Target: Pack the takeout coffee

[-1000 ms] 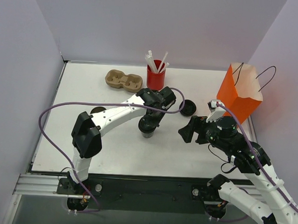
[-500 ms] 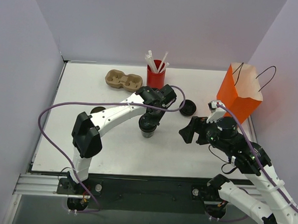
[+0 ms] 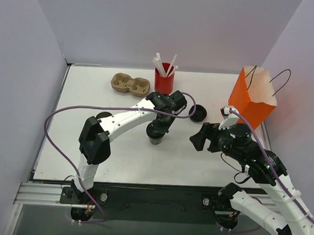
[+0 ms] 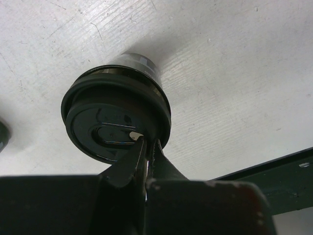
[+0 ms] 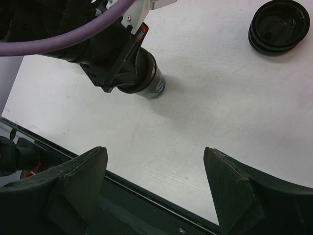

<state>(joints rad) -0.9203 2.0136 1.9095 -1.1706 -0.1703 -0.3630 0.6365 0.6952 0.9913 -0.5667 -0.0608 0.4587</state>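
One takeout coffee cup, dark with a black lid, stands upright mid-table. It also shows in the left wrist view and the right wrist view. My left gripper comes down on it from above, shut, its fingertips pressing on the lid. My right gripper hangs open and empty to the right of the cup, apart from it. A second dark round item lies further right; it is a stack of black lids.
An orange paper bag stands open at the right edge. A red cup of white straws and a tan two-hole carrier sit at the back. A dark object peeks out behind my left arm.
My left arm's elbow has shifted slightly to the right. The cup and both grippers stay where they were.
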